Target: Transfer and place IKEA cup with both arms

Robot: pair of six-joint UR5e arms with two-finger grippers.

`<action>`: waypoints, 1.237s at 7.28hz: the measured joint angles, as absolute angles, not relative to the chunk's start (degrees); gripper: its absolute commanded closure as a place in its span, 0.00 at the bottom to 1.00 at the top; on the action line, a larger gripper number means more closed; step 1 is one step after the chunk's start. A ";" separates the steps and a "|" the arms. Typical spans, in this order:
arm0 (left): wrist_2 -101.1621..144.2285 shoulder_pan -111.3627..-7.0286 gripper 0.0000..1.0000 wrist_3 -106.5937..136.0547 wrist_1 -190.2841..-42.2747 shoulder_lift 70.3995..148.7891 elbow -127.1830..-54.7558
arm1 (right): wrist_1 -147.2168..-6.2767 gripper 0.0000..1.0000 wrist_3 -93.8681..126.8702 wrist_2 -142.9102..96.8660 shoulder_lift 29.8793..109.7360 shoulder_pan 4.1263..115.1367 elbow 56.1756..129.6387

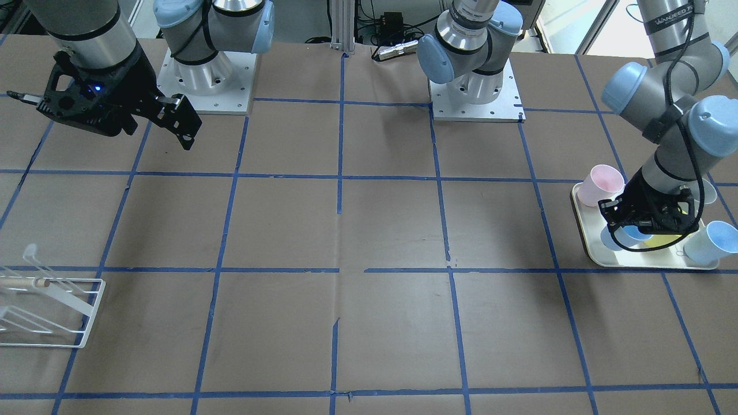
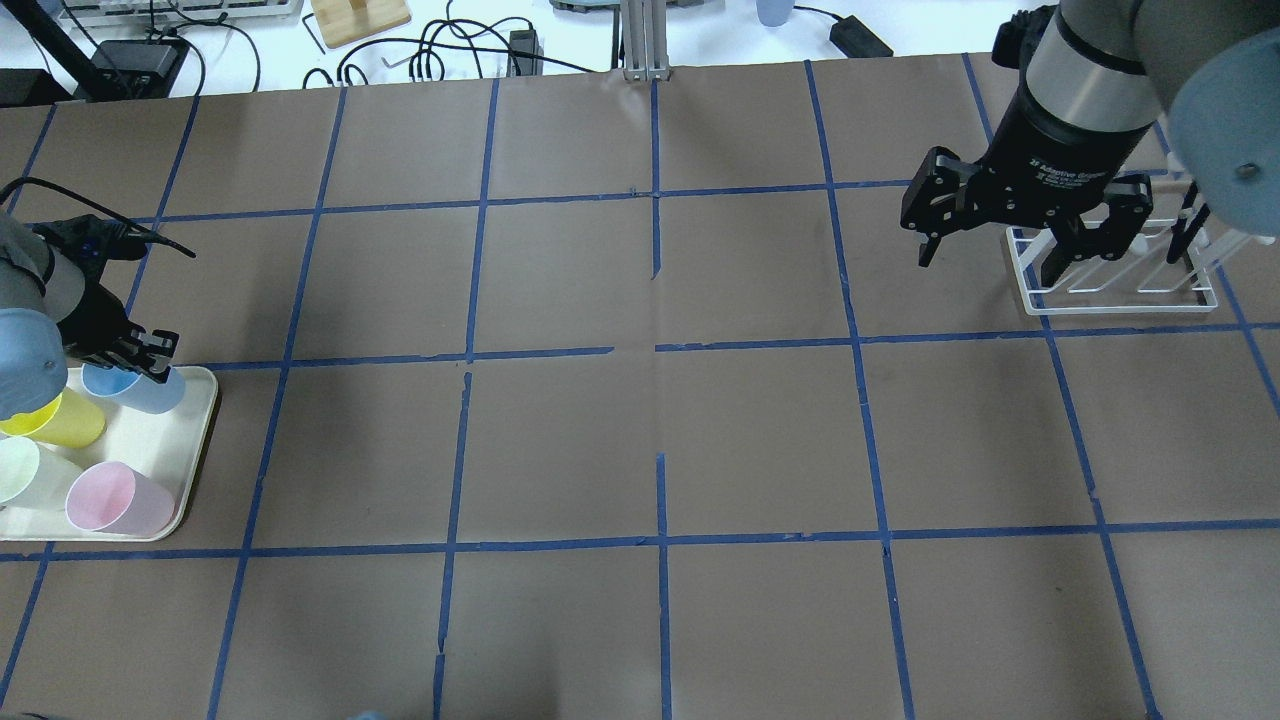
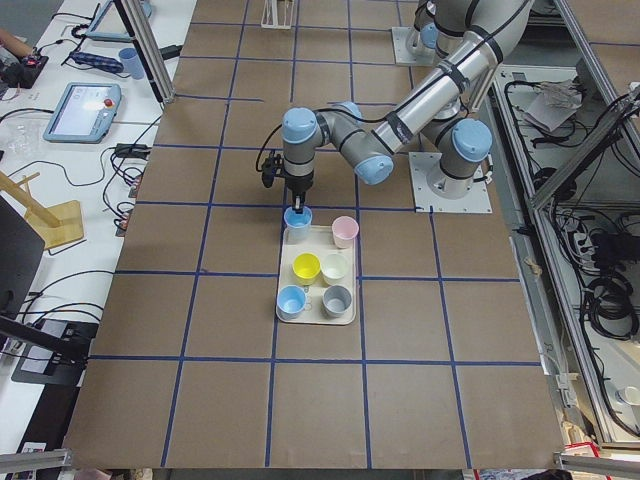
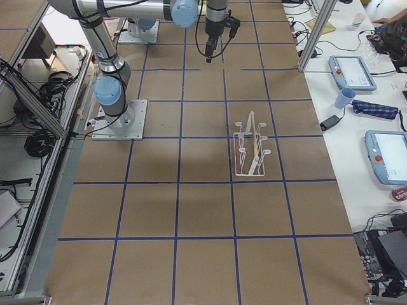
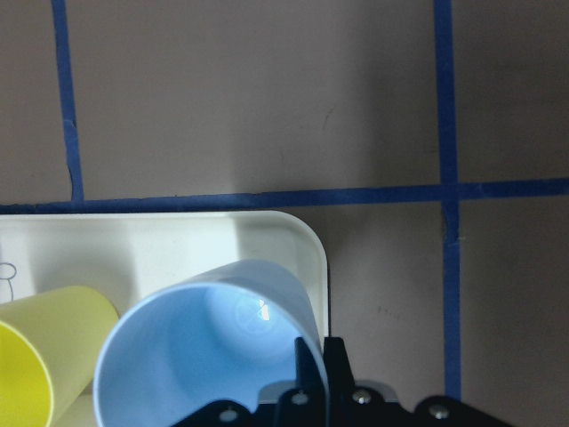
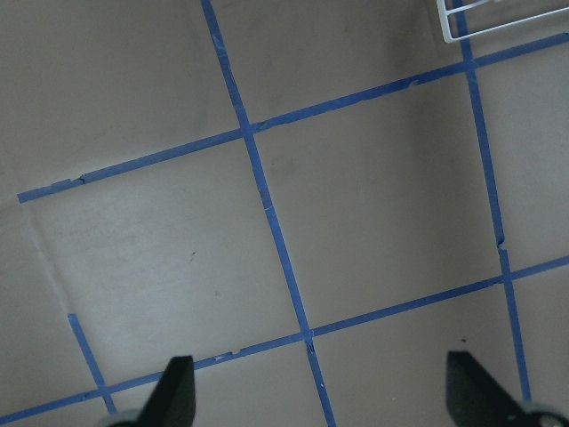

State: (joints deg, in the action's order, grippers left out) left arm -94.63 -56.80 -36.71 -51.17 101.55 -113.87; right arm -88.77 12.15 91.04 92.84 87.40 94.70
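Note:
The IKEA cup (image 5: 204, 347), a light blue tumbler, is at the far corner of the cream tray (image 2: 200, 420). My left gripper (image 5: 313, 360) is shut on its rim, one finger inside and one outside the wall. The cup also shows in the overhead view (image 2: 140, 388) and the front view (image 1: 625, 236) under the left gripper (image 1: 646, 216). I cannot tell whether it is lifted off the tray. My right gripper (image 2: 990, 268) is open and empty above the table, next to the rack.
On the tray are a yellow cup (image 2: 50, 420), a pink cup (image 2: 115, 500), a pale cup (image 2: 20, 475) and a second light blue cup (image 1: 712, 242). A white wire rack (image 2: 1120, 290) stands at the table's right side, partly behind the right gripper.

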 measured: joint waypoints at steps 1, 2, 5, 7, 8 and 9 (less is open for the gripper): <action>-95.41 -56.43 0.60 -37.39 -51.01 102.40 -113.94 | -89.12 0.00 11.11 90.70 93.13 87.52 95.05; -95.89 -56.23 0.01 -37.75 -50.91 103.11 -113.76 | -89.18 0.00 9.44 90.01 93.42 87.58 95.04; -96.52 -56.28 0.00 -37.96 -51.67 103.49 -113.23 | -88.01 0.00 4.47 89.25 94.24 87.47 94.25; -97.04 -57.54 0.00 -37.76 -58.63 101.69 -109.26 | -87.10 0.00 4.09 88.62 95.13 87.39 93.82; -95.86 -59.26 0.00 -36.74 -67.27 100.53 -103.60 | -85.96 0.00 4.08 88.58 95.87 87.42 93.74; -93.94 -62.10 0.00 -33.11 -76.84 99.70 -96.71 | -84.82 0.00 4.10 88.65 96.27 87.44 93.72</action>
State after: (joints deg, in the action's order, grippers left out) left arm -93.94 -62.10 -33.11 -76.84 99.70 -96.71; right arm -84.82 4.10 88.65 96.27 87.44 93.72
